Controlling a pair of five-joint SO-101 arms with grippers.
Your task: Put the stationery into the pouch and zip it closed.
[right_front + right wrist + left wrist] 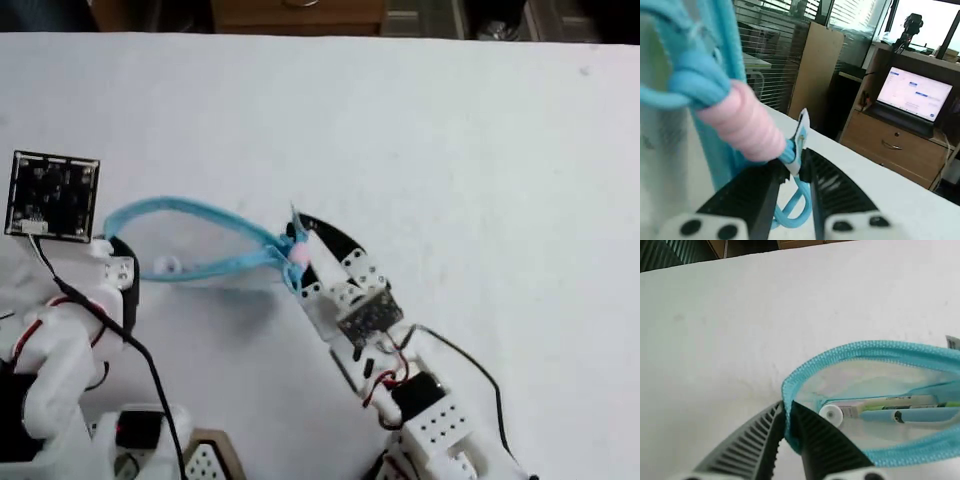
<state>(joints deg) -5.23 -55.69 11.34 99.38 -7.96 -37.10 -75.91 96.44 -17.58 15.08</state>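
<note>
The pouch [190,240] lies on the desk [450,130] with its mouth gaping and the stationery [885,409] inside it. The left hand [788,432] is clamped tight on one end of the pouch. At the opposite end, the right hand [800,167] is pinched on the zip pull [742,125]. The thin pull could slip free. If the left grip gives, the pouch would probably drag and bunch, jamming the zip.

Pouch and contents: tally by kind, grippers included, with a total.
pouch: 1
Stationery inside: at least 3, white-capped item, green item and blue pen
Grippers: 2, left gripper and right gripper, each shut on the pouch
Total: at least 6
</note>
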